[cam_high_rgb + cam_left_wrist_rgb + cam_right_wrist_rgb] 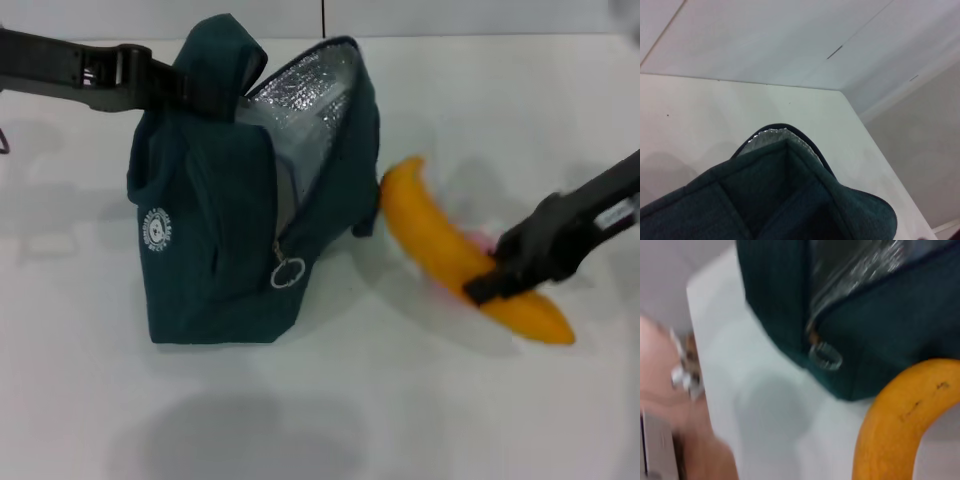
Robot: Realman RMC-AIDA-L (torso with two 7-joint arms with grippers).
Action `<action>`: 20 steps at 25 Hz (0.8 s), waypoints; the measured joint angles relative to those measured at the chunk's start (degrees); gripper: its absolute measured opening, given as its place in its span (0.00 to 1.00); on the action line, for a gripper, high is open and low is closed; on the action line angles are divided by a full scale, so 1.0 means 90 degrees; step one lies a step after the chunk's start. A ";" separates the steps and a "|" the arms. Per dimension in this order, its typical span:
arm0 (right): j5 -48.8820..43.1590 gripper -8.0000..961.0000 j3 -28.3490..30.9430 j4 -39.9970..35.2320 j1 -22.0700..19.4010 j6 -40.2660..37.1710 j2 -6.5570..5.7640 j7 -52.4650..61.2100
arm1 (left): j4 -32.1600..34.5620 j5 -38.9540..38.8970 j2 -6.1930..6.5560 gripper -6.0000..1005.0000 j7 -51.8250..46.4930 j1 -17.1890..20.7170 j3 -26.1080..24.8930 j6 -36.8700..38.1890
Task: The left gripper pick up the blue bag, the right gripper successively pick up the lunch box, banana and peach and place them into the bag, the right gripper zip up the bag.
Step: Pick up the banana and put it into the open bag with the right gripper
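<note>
Blue bag point(215, 215): 1 dark teal fabric lunch bag standing on the white table point(330, 410), left of centre in the head view; its mouth gapes toward the robot's right, showing silver foil lining point(300, 110); a ring zipper pull point(287, 272) hangs at the front edge, and a small round white logo point(155, 230) sits on the near side panel. Left gripper point(205, 92): at the end of a long black arm entering from the left, it meets the raised top fold of the bag; the fabric hides its fingers, so whether they are pinched or spread cannot be told. The left wrist view looks down over the bag's top, with a sliver of foil at the far rim. Banana point(465, 255): 1 yellow-orange curved fruit, tilted, its upper tip just beside the bag's open edge, its lower end toward the right. Right gripper point(490, 280): black claw reaching in from the right, clamped across the banana's lower half. Peach point(485, 240): only a small pink patch shows behind the banana and the claw. The right wrist view shows the banana's curve close up, with the bag and its zipper ring beyond.
</note>
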 joint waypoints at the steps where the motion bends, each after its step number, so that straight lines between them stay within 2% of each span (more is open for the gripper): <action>1: 0.0006 0.45 0.0252 0.0034 -0.0024 -0.0045 -0.0011 -0.0005 | 0.0000 -0.0006 0.0002 0.05 0.0000 0.0000 -0.0003 0.0000; 5: 0.0090 0.45 0.1166 0.0197 -0.0165 -0.0113 -0.0090 -0.0087 | -0.0011 -0.0014 0.0005 0.05 0.0000 -0.0009 -0.0009 -0.0006; 8: 0.0551 0.45 0.1754 0.0442 -0.0283 -0.0115 -0.0146 -0.0260 | -0.0034 -0.0014 0.0001 0.05 0.0000 -0.0010 -0.0010 -0.0008; 11: 0.1667 0.46 0.2347 0.0940 -0.0447 -0.0104 -0.0213 -0.0607 | -0.0040 -0.0014 -0.0015 0.05 0.0000 -0.0010 -0.0009 -0.0010; 14: 0.2858 0.46 0.2589 0.1709 -0.0536 -0.0008 -0.0233 -0.1139 | -0.0042 -0.0014 -0.0029 0.05 0.0006 -0.0010 -0.0008 -0.0013; 16: 0.3365 0.46 0.2596 0.2127 -0.0545 0.0040 -0.0199 -0.1513 | -0.0047 -0.0014 -0.0042 0.05 0.0033 -0.0004 -0.0008 -0.0018; 20: 0.3749 0.47 0.2562 0.2630 -0.0522 0.0201 0.0019 -0.2311 | -0.0049 -0.0016 -0.0056 0.05 0.0047 0.0016 -0.0008 -0.0021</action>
